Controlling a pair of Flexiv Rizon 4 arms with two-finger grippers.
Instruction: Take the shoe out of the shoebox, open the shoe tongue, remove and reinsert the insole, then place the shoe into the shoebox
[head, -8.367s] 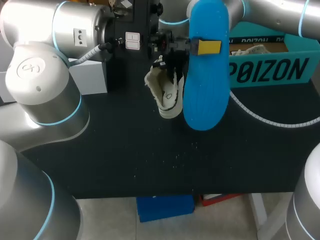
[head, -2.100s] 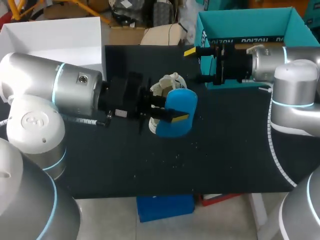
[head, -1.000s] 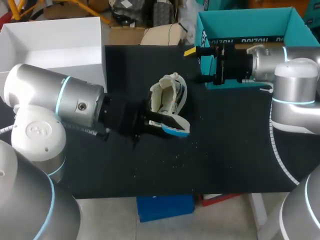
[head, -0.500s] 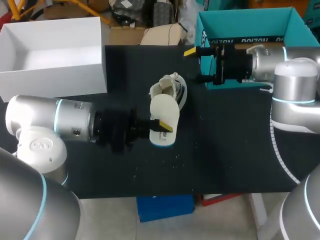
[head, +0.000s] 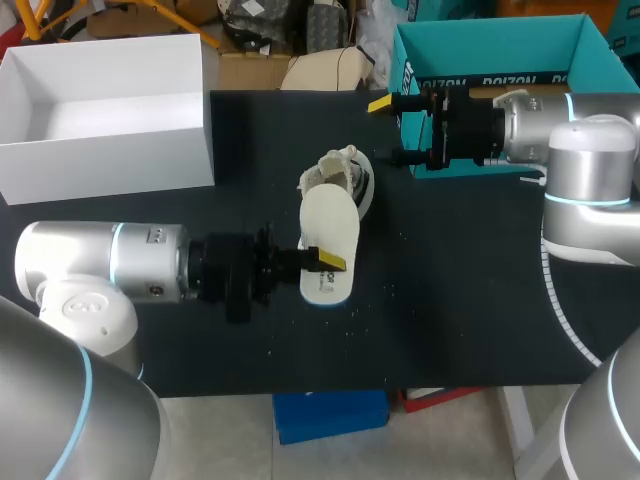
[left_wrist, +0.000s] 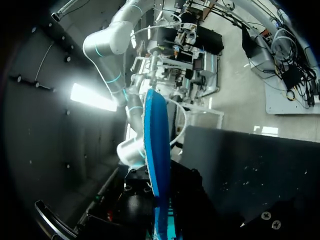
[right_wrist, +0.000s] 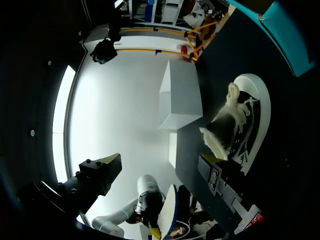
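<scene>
A white high-top shoe (head: 341, 178) lies on the black table (head: 460, 280), its opening toward my left arm; the right wrist view has it (right_wrist: 239, 125) just ahead of my right gripper. My left gripper (head: 322, 262) is shut on the heel end of the insole (head: 330, 232), which it holds well above the table, cream side up with a blue rim, in front of the shoe. The left wrist view catches the insole (left_wrist: 155, 150) edge-on, blue, between the fingers. My right gripper (head: 392, 128) hangs open and empty beside the teal shoebox (head: 497, 35), its fingers wide apart (right_wrist: 160, 161).
A white open box (head: 105, 100) stands at the table's back left. The teal shoebox fills the back right corner, with my right arm in front of its near wall. Bare black tabletop lies between the shoe and the front edge.
My left arm has drawn back to the left and turned the insole from blue side showing to cream side up, in front of the shoe. The right arm has risen a little and opened its gripper.
</scene>
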